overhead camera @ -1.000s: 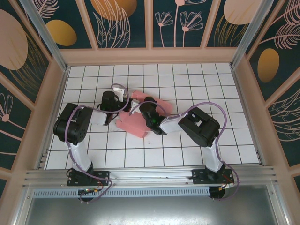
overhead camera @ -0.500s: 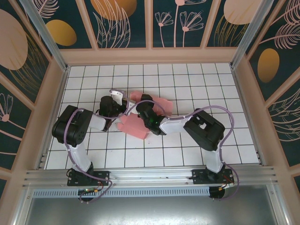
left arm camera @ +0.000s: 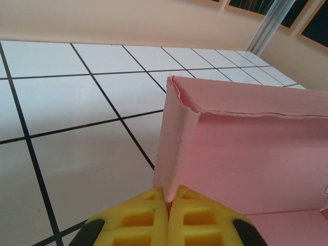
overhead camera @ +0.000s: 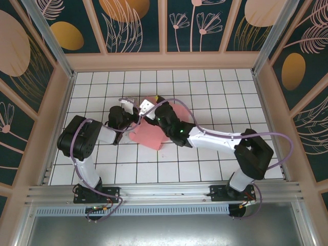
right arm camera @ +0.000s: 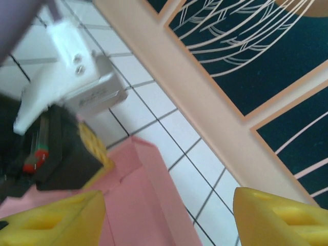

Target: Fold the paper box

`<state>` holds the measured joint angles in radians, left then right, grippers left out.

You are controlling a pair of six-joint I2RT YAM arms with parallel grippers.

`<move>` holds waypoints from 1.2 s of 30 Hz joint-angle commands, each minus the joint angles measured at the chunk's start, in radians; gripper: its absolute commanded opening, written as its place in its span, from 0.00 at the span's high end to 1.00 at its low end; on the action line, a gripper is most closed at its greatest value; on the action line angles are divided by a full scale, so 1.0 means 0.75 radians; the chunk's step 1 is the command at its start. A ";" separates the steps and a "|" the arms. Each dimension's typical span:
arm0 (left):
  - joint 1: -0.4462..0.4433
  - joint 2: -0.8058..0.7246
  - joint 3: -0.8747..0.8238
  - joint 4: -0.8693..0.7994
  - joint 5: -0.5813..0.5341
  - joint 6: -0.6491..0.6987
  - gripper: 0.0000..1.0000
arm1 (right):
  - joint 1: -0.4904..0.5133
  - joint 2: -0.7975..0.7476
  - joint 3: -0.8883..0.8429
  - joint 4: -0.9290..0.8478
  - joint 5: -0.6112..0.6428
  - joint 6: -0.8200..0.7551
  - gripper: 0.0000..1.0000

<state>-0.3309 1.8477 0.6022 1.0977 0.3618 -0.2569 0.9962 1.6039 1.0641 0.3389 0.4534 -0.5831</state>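
The pink paper box [overhead camera: 146, 137] lies partly folded on the tiled floor between both arms. In the left wrist view one upright wall of the paper box [left arm camera: 241, 154] rises ahead, and my left gripper [left arm camera: 168, 195] is shut on its near corner edge. From above, the left gripper [overhead camera: 134, 120] sits at the box's left side. My right gripper [right arm camera: 169, 215] stands open above the box's pink inside [right arm camera: 138, 205], with nothing between its yellow fingers [right arm camera: 56, 218]. In the top view the right gripper [overhead camera: 148, 114] hovers over the box's back edge, close to the left one.
The white tiled floor [overhead camera: 215, 92] is ringed by beige walls [overhead camera: 164, 60], and the back wall [right arm camera: 205, 102] runs close behind the box. The right arm's elbow [overhead camera: 253, 154] reaches out to the right. The left gripper's black body [right arm camera: 61, 148] crowds the right wrist view.
The right gripper has opened and let go of the box, shifting back and left while its elbow swung out to the right. The left gripper keeps its pinch on the box.
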 commanded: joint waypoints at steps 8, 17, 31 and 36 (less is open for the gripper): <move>-0.112 0.008 -0.106 0.298 -0.143 0.132 1.00 | -0.376 -0.118 0.213 -0.249 -0.476 0.894 0.33; -0.242 0.007 -0.225 0.431 -0.397 0.156 1.00 | -0.566 0.176 0.527 -0.736 -0.877 1.102 0.33; -0.273 0.217 -0.305 0.691 -0.451 0.225 1.00 | -0.571 0.414 0.504 -0.680 -1.318 1.151 0.33; -0.273 0.258 -0.283 0.631 -0.444 0.261 1.00 | -0.574 0.503 0.535 -0.671 -1.407 1.144 0.33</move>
<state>-0.5304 2.0098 0.3798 1.5597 0.0387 -0.1001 0.5690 1.9469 1.4357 -0.1829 -0.5194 0.2649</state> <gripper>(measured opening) 0.041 0.672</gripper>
